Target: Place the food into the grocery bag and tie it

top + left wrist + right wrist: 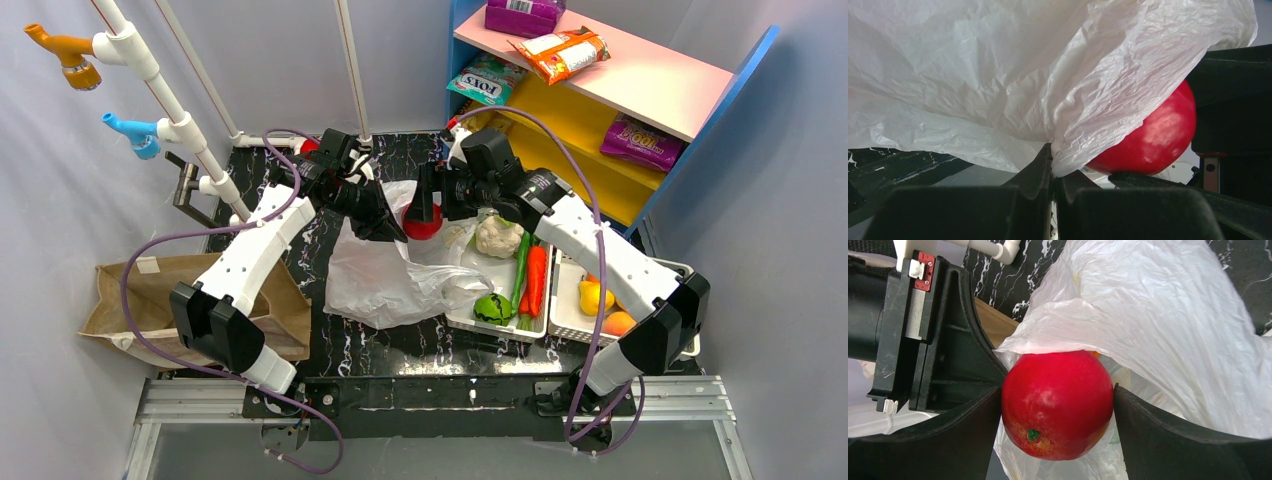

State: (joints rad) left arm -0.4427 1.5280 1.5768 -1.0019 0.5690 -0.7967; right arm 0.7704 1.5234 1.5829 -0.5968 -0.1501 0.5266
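Paper bag [125, 300] lies left (flattened); snack packets [562, 52] on shelf [660, 85].

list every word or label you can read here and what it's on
"FOX'S" on the green packet on the shelf.
Too blurred to read: the lower purple packet.
Too small to read: the orange snack bag, the upper purple packet.
Wrist views: no text.

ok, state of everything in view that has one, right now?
left gripper: shut, pinching the grocery bag by its edge.
grocery bag: crumpled, edge lifted, not tied.
right gripper: closed on the red fruit, fingers against both its sides.
red fruit: held at the bag's mouth, plastic draped over its top.
brown paper bag: lying on its side.
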